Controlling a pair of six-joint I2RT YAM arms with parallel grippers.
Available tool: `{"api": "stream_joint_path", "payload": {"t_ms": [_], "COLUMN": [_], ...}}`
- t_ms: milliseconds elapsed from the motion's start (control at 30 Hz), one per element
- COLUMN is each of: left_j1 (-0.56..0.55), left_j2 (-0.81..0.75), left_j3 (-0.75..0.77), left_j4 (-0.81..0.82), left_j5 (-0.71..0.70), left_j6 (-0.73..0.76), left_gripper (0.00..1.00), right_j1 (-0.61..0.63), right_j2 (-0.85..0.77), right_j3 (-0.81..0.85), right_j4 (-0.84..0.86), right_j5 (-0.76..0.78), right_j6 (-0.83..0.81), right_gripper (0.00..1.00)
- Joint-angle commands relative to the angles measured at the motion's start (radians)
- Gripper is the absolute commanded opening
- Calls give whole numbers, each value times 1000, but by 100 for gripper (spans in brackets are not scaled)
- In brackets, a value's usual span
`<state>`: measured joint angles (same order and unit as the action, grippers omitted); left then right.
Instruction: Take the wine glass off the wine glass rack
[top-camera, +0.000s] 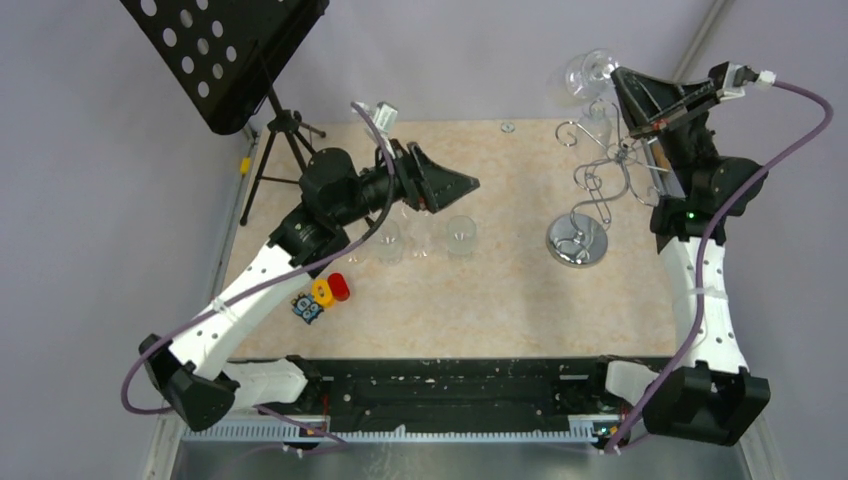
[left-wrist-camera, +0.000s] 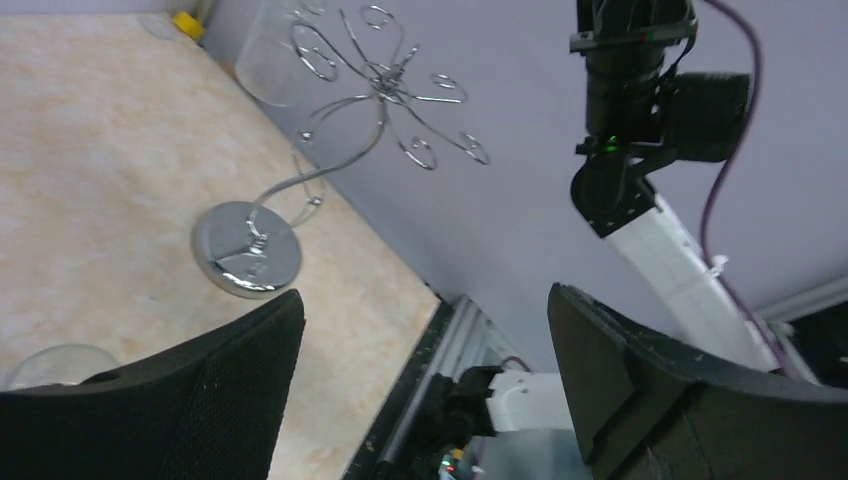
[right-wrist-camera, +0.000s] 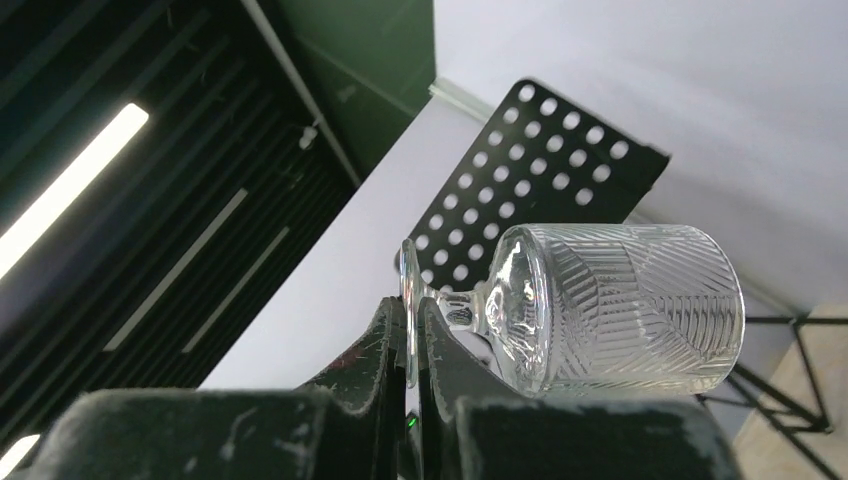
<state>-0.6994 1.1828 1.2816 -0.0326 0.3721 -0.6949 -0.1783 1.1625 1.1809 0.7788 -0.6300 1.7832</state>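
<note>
Wine glass (right-wrist-camera: 620, 305) in right claw (right-wrist-camera: 412, 322) by table's (top-camera: 500, 290) far edge; rack (top-camera: 577, 240) near

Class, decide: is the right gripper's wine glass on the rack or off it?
Off. The right gripper pinches the wine glass by its foot, with no wire of the rack around it.

We see the left gripper (left-wrist-camera: 422, 300) with jaws spread wide, nothing between them. Wine glass rack (left-wrist-camera: 340, 130) stands upright on the table (left-wrist-camera: 90, 150), mirrored base (left-wrist-camera: 247, 248) near the table edge. A clear glass (left-wrist-camera: 262, 62) sits behind its loops and another glass rim (left-wrist-camera: 55, 362) beside our left finger. Right arm (left-wrist-camera: 640, 150) hangs beyond.
</note>
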Motion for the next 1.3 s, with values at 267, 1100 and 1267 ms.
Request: {"api": "stream_joint_path", "payload": {"t_ms": [267, 1100, 1267], "left_j1": [129, 116, 116], "left_j2": [265, 259, 248], "left_j3": [-24, -58, -51], "left_j4": [1022, 1323, 1348], "left_j5": [312, 336, 338], "left_j6": [-899, -1203, -1208], "left_gripper": [94, 41, 24], "right_j1": [224, 507, 507], "right_j2": [-275, -234, -234], "right_j3": [-182, -238, -265], "right_j4": [-5, 14, 34], "right_j5": [83, 218, 227], "right_j6": [77, -62, -38], "right_gripper": [0, 0, 0]}}
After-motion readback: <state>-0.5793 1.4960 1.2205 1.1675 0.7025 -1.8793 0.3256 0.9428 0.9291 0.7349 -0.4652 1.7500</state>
